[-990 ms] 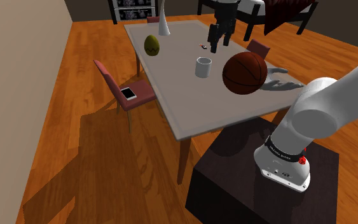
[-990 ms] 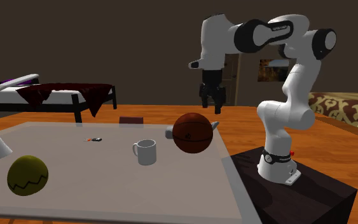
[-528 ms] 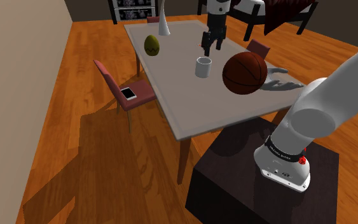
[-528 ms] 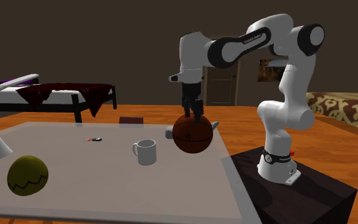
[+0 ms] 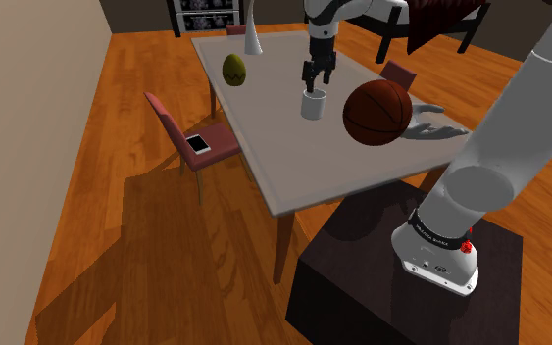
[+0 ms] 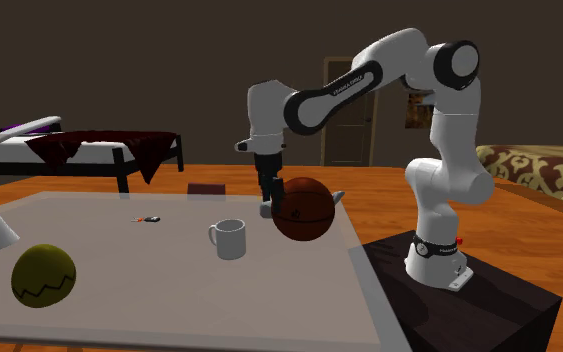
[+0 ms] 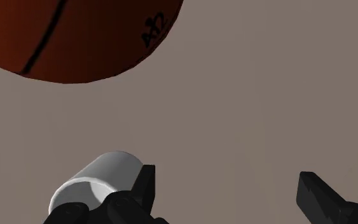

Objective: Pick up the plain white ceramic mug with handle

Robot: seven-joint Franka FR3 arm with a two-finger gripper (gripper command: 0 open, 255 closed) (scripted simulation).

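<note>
Gripper (image 5: 316,77), all black, hangs close above a white mug (image 5: 312,104) with its two fingers spread wide and nothing between them. The mug stands upright near the middle of a grey table (image 5: 293,172); from the wrist view it sits just outside one finger (image 7: 142,186), not in the gap. A dark orange basketball (image 6: 303,209) rests near the mug, on the second exterior view's right.

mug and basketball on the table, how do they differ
Colour: the mug is plain white, the basketball dark orange-brown with black seams. Shape: the mug is an upright open cylinder with a handle, the basketball a sphere. Size: the basketball is clearly bigger than the mug. Both sit on the grey table, apart from each other.
</note>
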